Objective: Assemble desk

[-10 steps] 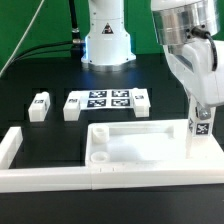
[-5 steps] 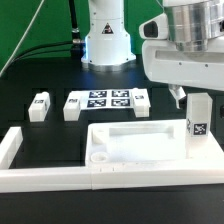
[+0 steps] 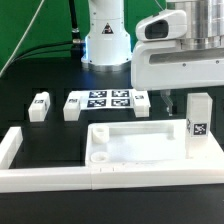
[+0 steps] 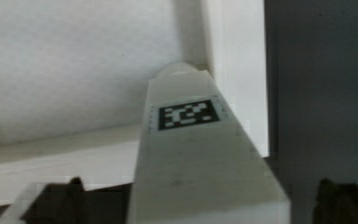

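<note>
change: lets go of leg (image 3: 198, 118), leaving it upright in tabletop (image 3: 140, 148) corner at exterior view's right | gripper (image 4: 202, 200): spread wide, holding nothing, jaws either side of leg top | meaning: probably lets hand turn back for another twist of this leg; calls next for gripping same leg again

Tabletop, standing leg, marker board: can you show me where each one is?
tabletop (image 3: 145, 150), exterior view, on its bare inner floor.
standing leg (image 3: 199, 110), exterior view, on its front face just above the tag.
marker board (image 3: 108, 100), exterior view, on its middle, among the tags.
</note>
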